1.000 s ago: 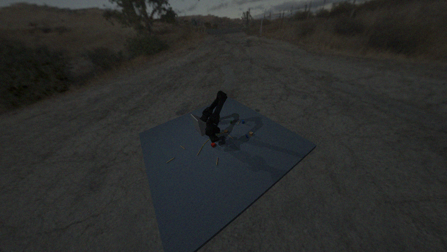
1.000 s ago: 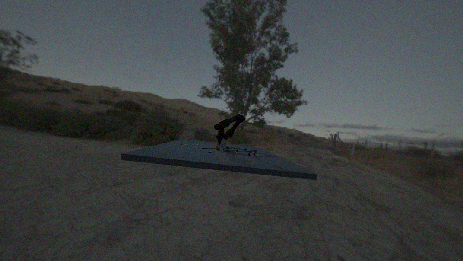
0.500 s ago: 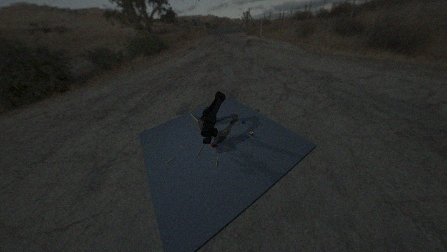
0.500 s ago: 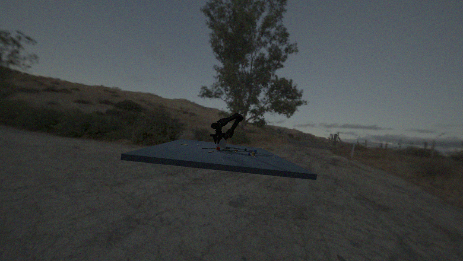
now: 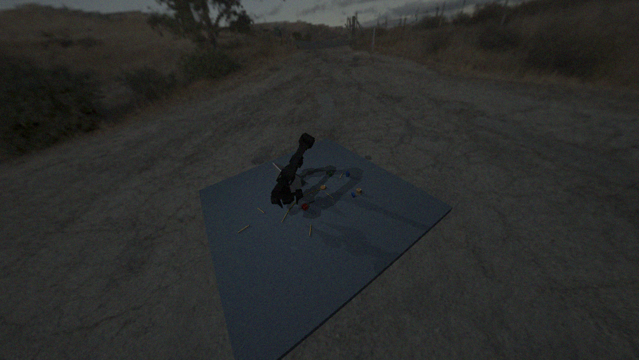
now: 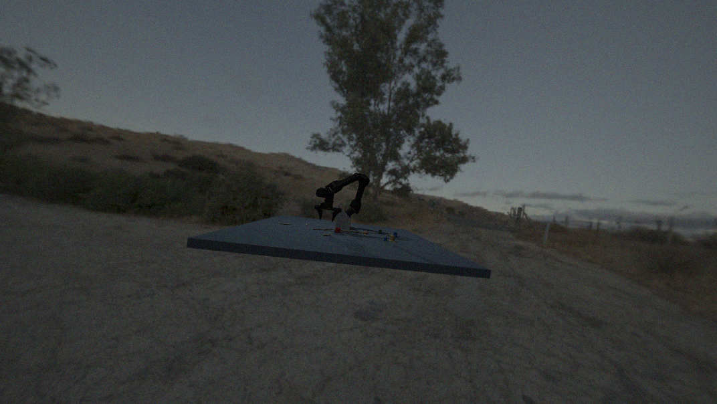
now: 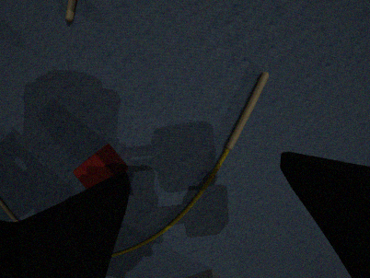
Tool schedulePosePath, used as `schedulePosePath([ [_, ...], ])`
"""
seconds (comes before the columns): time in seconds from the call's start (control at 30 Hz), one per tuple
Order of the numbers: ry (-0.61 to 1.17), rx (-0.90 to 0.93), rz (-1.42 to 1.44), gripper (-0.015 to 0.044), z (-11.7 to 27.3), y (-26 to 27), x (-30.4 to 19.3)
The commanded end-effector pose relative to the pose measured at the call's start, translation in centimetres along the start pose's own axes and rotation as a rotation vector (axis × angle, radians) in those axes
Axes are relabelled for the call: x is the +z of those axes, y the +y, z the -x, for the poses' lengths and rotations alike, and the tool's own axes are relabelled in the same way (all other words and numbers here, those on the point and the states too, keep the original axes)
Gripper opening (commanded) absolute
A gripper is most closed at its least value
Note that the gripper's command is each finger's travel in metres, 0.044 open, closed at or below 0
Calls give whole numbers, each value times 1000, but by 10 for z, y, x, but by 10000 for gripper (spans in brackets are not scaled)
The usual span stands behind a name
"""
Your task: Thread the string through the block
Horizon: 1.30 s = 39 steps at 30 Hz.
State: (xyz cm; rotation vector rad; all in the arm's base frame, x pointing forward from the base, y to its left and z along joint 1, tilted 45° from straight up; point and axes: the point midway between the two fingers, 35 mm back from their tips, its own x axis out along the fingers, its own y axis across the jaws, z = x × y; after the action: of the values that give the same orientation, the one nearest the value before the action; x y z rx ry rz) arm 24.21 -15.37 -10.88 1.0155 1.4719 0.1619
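The thin wooden stick (image 5: 284, 216) (image 7: 248, 110) lies on the table at the end of the yellow string (image 7: 172, 224). The string curves from it under my left finger in the wrist view. My gripper (image 5: 289, 204) (image 6: 327, 219) (image 7: 206, 171) is wide open and empty above the table; the stick's string end shows between and beyond the fingertips. The pale block (image 6: 343, 221) stands beside the gripper, mostly hidden behind the arm in the top view. Its hole is not visible. The round button (image 5: 322, 187) lies beyond it. I cannot tell whether string passes through the block.
A red cube (image 5: 304, 206) (image 6: 337, 229) (image 7: 98, 167) lies near the string. Loose sticks (image 5: 243, 229) (image 5: 261, 209) (image 5: 310, 230) lie around. Blue objects (image 5: 347, 173) (image 5: 353, 194), a green one (image 5: 331, 173) and a wooden cylinder (image 5: 359, 191) lie past the button.
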Motion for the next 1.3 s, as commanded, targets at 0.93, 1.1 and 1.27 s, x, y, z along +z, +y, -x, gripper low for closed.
schedulePosePath([
  [0.93,29,-2,-547,120,-9,-34,-6],
  [1.1,29,-2,-547,120,-13,-34,-5],
  [1.27,29,-2,-547,120,-21,-34,-5],
])
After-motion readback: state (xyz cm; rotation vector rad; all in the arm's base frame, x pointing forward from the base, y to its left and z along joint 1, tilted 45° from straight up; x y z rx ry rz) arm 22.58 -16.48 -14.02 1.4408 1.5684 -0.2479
